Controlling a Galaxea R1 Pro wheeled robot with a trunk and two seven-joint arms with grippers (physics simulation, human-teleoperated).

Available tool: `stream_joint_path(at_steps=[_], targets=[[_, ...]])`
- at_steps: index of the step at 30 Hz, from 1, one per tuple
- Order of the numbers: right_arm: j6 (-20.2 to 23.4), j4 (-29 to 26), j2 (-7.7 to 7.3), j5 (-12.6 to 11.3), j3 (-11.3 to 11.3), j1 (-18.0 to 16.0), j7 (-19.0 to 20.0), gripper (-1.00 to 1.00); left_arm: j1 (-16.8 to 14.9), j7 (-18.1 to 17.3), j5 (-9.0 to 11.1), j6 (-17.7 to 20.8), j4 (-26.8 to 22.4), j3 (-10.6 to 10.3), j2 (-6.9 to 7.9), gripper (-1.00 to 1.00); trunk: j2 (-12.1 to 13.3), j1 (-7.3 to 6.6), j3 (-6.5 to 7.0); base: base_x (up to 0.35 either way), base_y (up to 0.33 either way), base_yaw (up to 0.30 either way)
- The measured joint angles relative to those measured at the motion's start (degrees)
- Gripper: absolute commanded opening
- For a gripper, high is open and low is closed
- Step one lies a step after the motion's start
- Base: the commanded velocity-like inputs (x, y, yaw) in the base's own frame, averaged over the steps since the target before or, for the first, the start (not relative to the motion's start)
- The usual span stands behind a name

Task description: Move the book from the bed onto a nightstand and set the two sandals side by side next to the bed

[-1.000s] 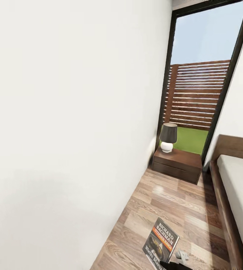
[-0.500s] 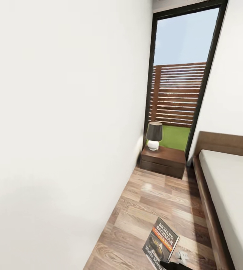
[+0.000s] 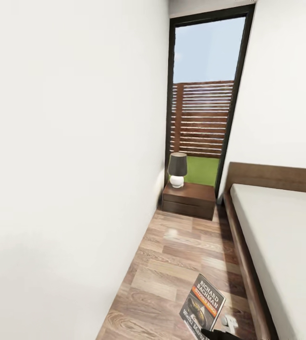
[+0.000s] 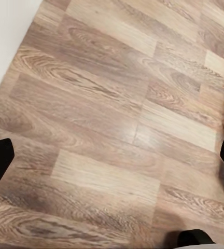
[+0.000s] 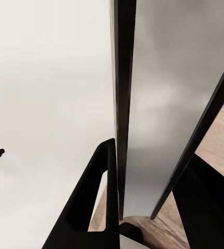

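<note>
The book (image 3: 203, 307) stands upright low in the head view, over the floor (image 3: 181, 255) beside the bed (image 3: 276, 236), apparently held from below by the right gripper. One book, one nightstand (image 3: 189, 200), one lamp (image 3: 177, 169). The lamp crowds that top, so setting down carelessly could knock it.

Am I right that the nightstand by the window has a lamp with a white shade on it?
Not quite. The lamp on the nightstand by the window has a dark shade; only its round base is white. The head view shows it.
</note>
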Motion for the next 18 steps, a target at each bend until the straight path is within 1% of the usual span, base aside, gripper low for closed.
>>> stream_joint_path(at_steps=[12, 18], targets=[[0.0, 0.0, 0.00, 0.0, 0.0, 0.0, 0.0, -1.00, 0.0, 0.0, 0.0, 0.0, 0.0, 0.0, 0.00, 1.00, 0.0, 0.00, 0.00, 0.000, 0.000, -0.246], [0.0, 0.0, 0.00, 0.0, 0.0, 0.0, 0.0, -1.00, 0.0, 0.0, 0.0, 0.0, 0.0, 0.0, 0.00, 1.00, 0.0, 0.00, 0.00, 0.000, 0.000, -0.278]])
